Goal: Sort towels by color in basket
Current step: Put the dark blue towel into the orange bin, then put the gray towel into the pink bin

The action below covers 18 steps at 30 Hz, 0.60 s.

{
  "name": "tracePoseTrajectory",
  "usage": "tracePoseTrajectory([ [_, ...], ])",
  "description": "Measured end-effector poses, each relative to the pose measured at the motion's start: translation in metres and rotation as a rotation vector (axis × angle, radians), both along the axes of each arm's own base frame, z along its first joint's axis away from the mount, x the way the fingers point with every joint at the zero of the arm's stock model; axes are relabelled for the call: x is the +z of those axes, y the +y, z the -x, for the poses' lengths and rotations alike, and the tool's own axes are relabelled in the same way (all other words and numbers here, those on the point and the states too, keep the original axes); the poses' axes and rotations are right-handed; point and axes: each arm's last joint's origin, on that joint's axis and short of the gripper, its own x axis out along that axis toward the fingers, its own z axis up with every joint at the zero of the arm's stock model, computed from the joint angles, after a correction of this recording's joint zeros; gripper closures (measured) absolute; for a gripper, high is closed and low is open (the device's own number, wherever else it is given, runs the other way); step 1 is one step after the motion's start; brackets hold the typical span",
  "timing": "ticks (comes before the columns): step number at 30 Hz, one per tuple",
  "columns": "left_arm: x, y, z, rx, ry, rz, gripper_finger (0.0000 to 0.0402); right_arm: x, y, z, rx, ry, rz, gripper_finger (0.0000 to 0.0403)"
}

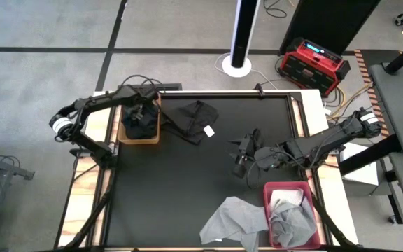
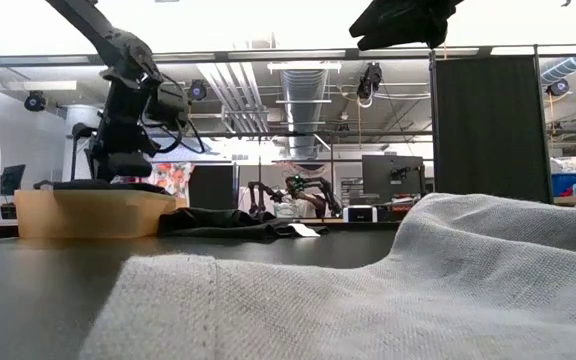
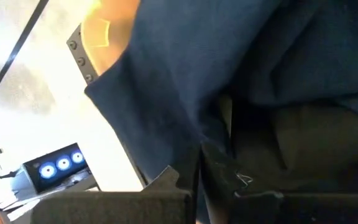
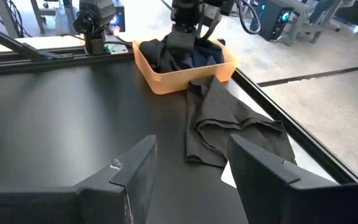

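Right pincer [image 1: 244, 155] is held released and empty above mid-desk [image 1: 166, 182], aimed at the black towel [image 1: 194, 119] lying ahead, just beside the tan basket [image 1: 140, 134]. Towel's long axis is seen running from the basket out toward the right pincer, which is the free arm. Left pincer [image 1: 140, 112] is buried in the tan basket, clenched among dark towels [image 4: 182, 55]; any grasp is hidden by cloth. Grey towels [image 1: 233, 220] are draped at the red basket [image 1: 313, 192], partly cut off.
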Motion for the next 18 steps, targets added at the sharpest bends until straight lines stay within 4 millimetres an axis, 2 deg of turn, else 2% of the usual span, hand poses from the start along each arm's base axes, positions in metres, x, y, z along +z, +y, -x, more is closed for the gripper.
tracePoseTrajectory([
  [5, 0.011, -0.002, -0.001, 0.003, 0.008, -0.03, 0.0402, 0.0, 0.0, 0.0, 0.0, 0.0, 0.0, 0.0213],
  [9, 0.023, -0.012, -0.004, -0.011, -0.013, -0.113, 0.0402, 0.0, 0.0, 0.0, 0.0, 0.0, 0.0, 0.0213],
  [14, 0.044, -0.038, -0.013, -0.051, -0.085, -0.262, 0.0402, 0.0, 0.0, 0.0, 0.0, 0.001, 0.0, 0.0213],
  [18, 0.057, -0.065, -0.026, -0.158, -0.191, -0.322, 0.0402, 0.0, 0.0, 0.0, 0.0, 0.001, 0.0, 0.0213],
])
